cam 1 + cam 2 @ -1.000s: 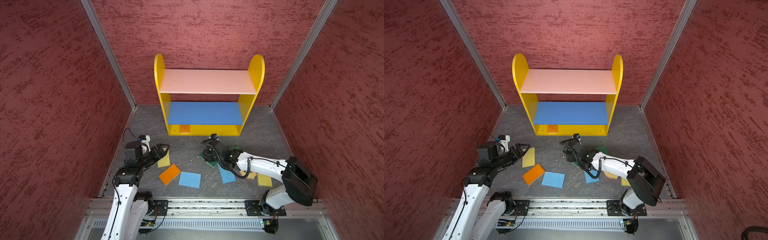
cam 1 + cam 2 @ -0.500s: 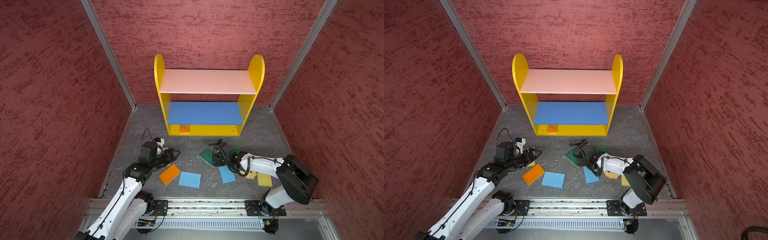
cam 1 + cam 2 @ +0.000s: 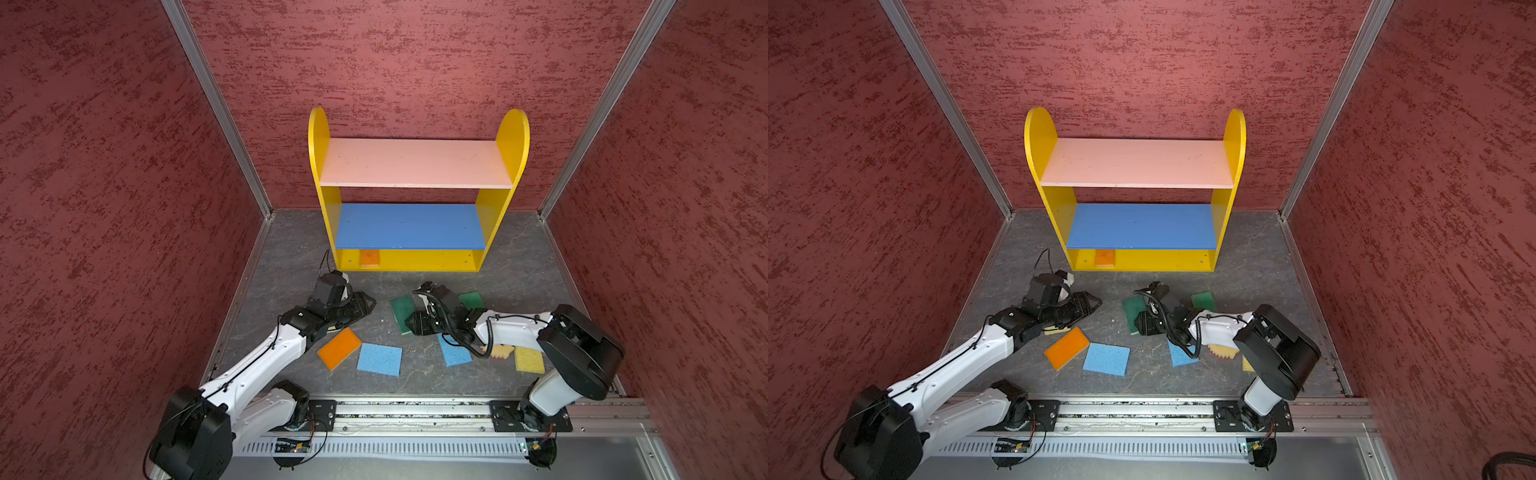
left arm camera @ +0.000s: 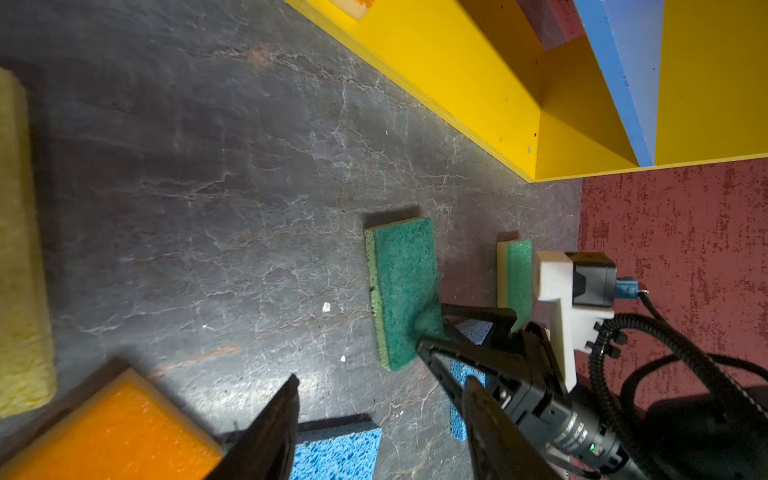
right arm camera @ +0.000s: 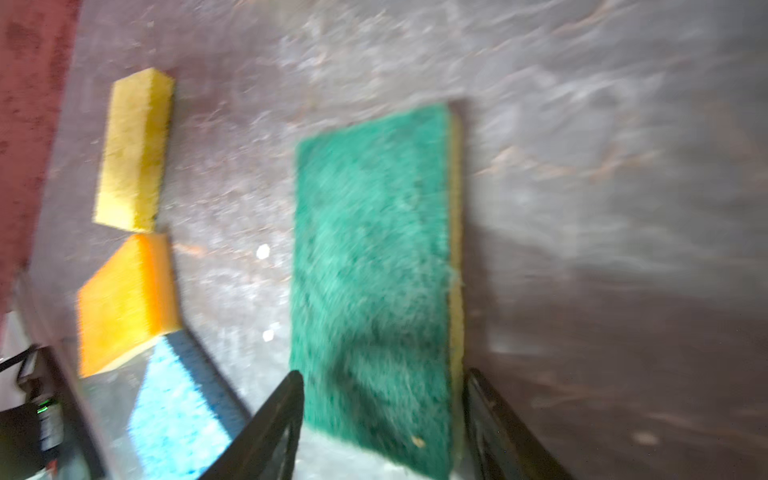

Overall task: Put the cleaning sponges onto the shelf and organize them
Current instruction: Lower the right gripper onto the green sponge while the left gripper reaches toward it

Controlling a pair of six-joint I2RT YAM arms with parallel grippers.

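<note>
Dk green sponge [image 5: 374, 249], 6 o'clock of shelf [image 3: 415, 164]: prob. light, squashy; pinch long edges. R end effector [image 5: 384, 374] astride, grip unclear; L end effector [image 4: 382, 378] wide, empty.

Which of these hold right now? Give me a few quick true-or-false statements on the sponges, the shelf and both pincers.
1. An orange sponge lies on the bottom board of the shelf. True.
2. A blue sponge sits on the pink top board. False: nothing lies on it.
3. The right pincer has its jaws either side of the dark green sponge, which lies on the floor. True.
4. The left pincer grips the orange floor sponge. False: its jaws are open and empty, and that sponge lies flat beside it.
5. Two blue sponges lie on the floor. True.
</note>
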